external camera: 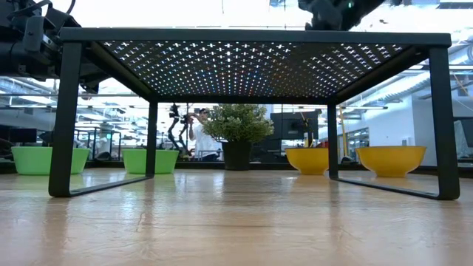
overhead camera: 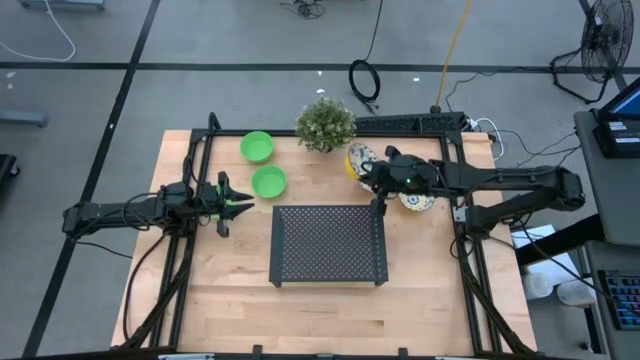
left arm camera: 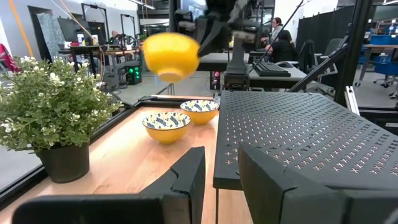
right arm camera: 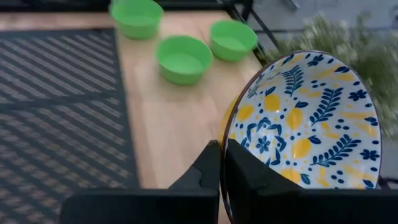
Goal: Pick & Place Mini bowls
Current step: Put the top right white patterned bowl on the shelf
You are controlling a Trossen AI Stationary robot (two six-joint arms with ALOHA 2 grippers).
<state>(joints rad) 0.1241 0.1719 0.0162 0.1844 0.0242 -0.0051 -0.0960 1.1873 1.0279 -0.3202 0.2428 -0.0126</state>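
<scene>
Right gripper [right arm camera: 221,163] is up off the table with its fingers pinched tight on the rim of a white floral mini bowl with blue leaves and yellow lemons [right arm camera: 308,127]; that bowl hangs tilted in the air, just beside the back right corner of the black perforated metal rack [overhead camera: 329,244]; from the left wrist view its yellow underside [left arm camera: 170,56] shows raised above the wood. Two more patterned bowls, yellow outside, sit on the wooden table [overhead camera: 225,300] beyond the rack's right side, one [left arm camera: 166,126] nearer, one [left arm camera: 200,111] just behind it, close together. Two plain bright green plastic bowls [overhead camera: 257,147] [overhead camera: 269,182] rest behind the rack's back left corner, near each other; a small green potted plant in a dark pot [overhead camera: 325,124] stands behind the rack, between the green pair and the patterned ones. Left gripper [overhead camera: 232,204] hovers left of the rack, fingers parted, nothing between them.
</scene>
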